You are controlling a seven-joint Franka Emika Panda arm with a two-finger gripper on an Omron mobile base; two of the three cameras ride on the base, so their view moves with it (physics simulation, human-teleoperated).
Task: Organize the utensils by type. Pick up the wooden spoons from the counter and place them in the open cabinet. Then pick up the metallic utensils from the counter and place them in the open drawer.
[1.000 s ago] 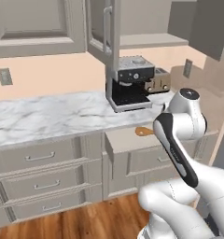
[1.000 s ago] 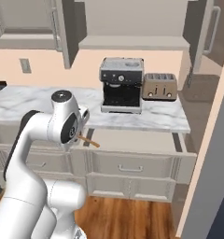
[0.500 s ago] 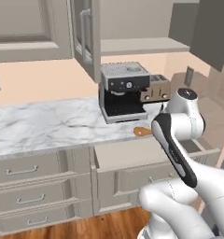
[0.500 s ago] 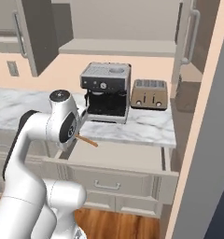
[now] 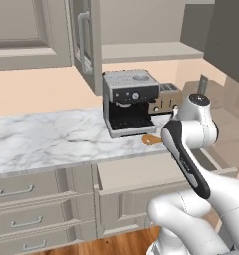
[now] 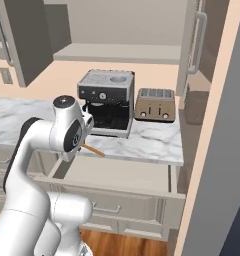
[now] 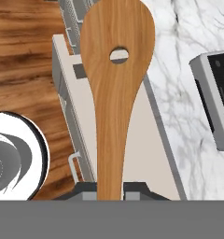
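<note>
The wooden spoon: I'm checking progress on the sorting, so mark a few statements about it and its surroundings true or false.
1. The pincer holds the wooden spoon. True.
2. The spoon's bowl has a hole. True.
3. The drawer is closed. False: it stands open below the counter.
4. The toaster lies in the drawer. False: it stands on the counter beside the coffee machine.
5. The spoon rests on the cabinet shelf. False: it is in the pincer, over the drawer.
</note>
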